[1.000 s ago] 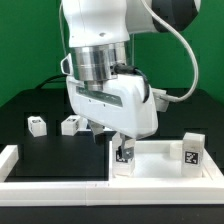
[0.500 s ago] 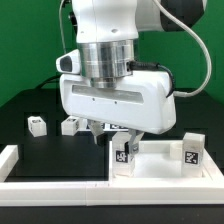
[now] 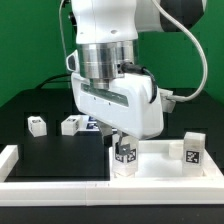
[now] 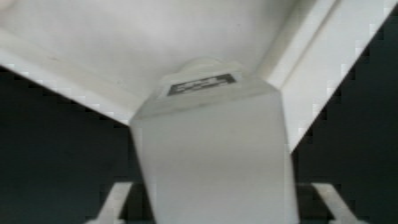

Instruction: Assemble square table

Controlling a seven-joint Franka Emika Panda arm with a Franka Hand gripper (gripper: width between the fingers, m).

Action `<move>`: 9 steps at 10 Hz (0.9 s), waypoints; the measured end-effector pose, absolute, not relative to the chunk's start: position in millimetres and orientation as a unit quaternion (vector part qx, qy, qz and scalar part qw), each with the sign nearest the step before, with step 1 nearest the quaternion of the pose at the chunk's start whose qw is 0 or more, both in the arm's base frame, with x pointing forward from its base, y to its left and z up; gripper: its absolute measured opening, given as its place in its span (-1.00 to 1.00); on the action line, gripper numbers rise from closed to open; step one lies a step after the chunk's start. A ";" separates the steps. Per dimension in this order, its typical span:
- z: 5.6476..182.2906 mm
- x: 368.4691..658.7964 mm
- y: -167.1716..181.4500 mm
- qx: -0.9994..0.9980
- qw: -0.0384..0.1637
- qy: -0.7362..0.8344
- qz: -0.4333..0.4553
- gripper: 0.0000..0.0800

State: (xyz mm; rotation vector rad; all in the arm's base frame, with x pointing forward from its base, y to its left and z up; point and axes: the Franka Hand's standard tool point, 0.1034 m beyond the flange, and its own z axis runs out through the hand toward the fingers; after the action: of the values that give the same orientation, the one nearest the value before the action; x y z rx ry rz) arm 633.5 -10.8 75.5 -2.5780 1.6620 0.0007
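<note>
You can read nothing here: each leg (image 3: 195, 139) bears only a black-white tag (image 3: 191, 154), no legible characters.

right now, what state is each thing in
square panel: flat on the black table
gripper: straddling one leg, grip unclear
leg under gripper: upright on a panel corner
other standing leg: upright on another panel corner
outer loose leg: on the table, unattached
inner loose leg: on the table, unattached

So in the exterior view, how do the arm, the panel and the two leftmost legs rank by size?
1. Arm, largest.
2. Panel.
3. The two leftmost legs, smallest: they look alike, so unranked.
</note>
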 end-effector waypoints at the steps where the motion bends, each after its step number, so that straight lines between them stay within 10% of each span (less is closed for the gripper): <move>1: 74.4 632.5 -17.6 -0.790 0.042 0.612 0.007 -0.27; 5: 74.8 640.8 -22.4 -0.569 0.080 0.818 0.018 -0.44; 9: 77.4 640.3 -14.9 -0.662 0.065 0.747 0.003 -0.22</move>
State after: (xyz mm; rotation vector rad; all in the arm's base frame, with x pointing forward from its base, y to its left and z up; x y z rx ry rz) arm 640.3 -14.9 77.4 -1.9968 2.2538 0.0099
